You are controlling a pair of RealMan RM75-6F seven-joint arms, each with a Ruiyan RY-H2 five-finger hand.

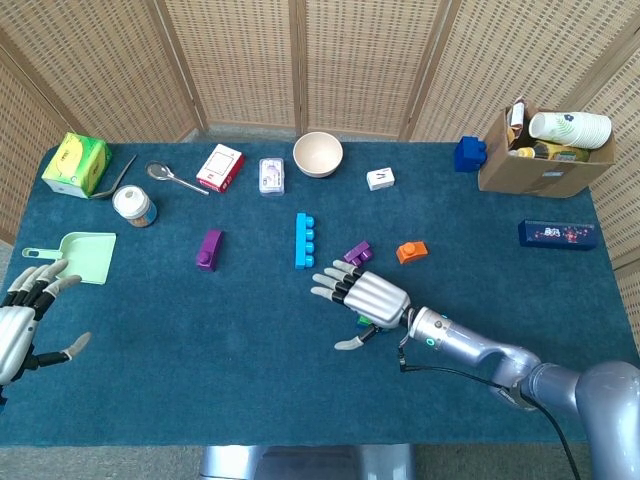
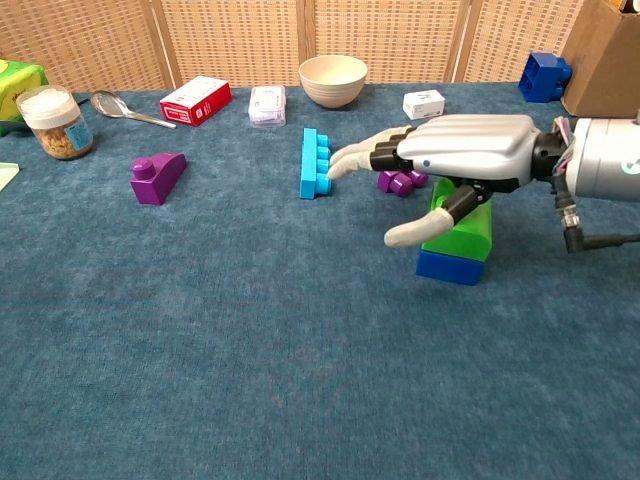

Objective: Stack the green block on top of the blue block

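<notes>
I see the green rounded plastic block (image 2: 464,231) sitting on the blue flat block (image 2: 449,266) — my right hand (image 2: 462,152) spread flat above, holding nothing; left hand (image 1: 17,325) splayed near-left. Far right, cardboard box (image 1: 540,170) holds paper cups (image 1: 570,128).

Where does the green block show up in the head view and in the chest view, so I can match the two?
Head view: the green block is only a sliver right of centre, mostly covered by the right hand.
Chest view: the green block sits on the blue block, right of centre, under that hand.
Shared landmark: the light blue studded brick, left of the stack.
</notes>
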